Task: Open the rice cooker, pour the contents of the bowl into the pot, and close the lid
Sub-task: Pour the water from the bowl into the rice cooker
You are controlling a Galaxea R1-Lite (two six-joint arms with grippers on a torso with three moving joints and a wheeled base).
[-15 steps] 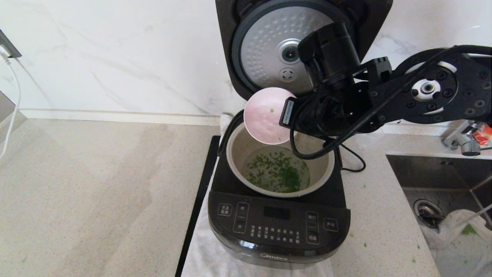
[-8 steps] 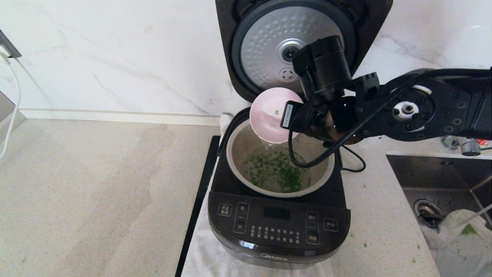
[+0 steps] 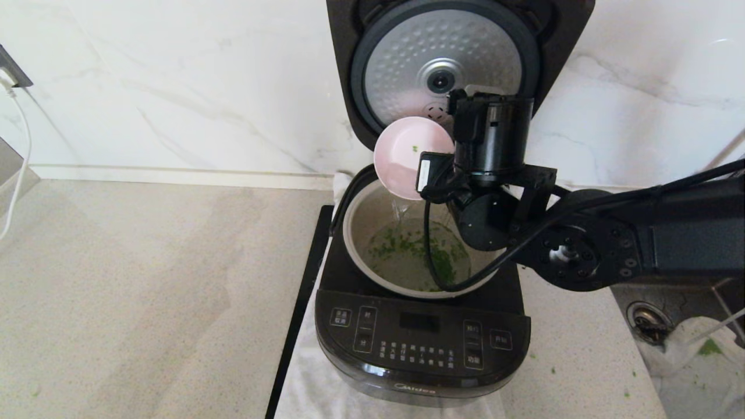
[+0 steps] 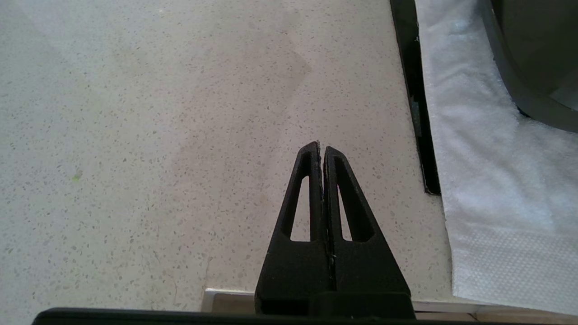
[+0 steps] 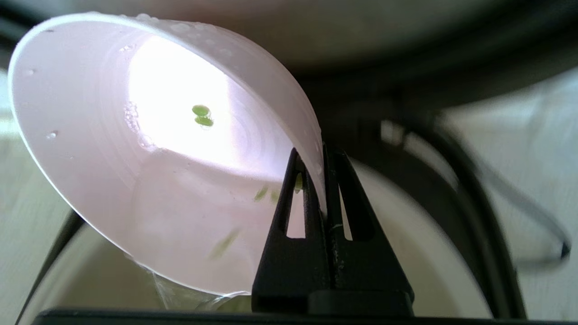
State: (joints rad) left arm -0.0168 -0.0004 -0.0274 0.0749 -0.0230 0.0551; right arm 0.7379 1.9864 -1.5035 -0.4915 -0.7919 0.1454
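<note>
Presently the right hand (image 5: 321, 180), clamped on the rim of the bowl (image 3: 407, 154), tips it steeply so remaining greens (image 3: 416, 253) drain into the pot (image 3: 372, 209) below.

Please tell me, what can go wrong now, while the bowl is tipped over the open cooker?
The right tool pinches only the wet rim of the bowl, so it might slip into the pot. A few green bits cling inside the bowl and may drop on the counter later. The lid stands close behind the arm, so lifting could bump it.
</note>
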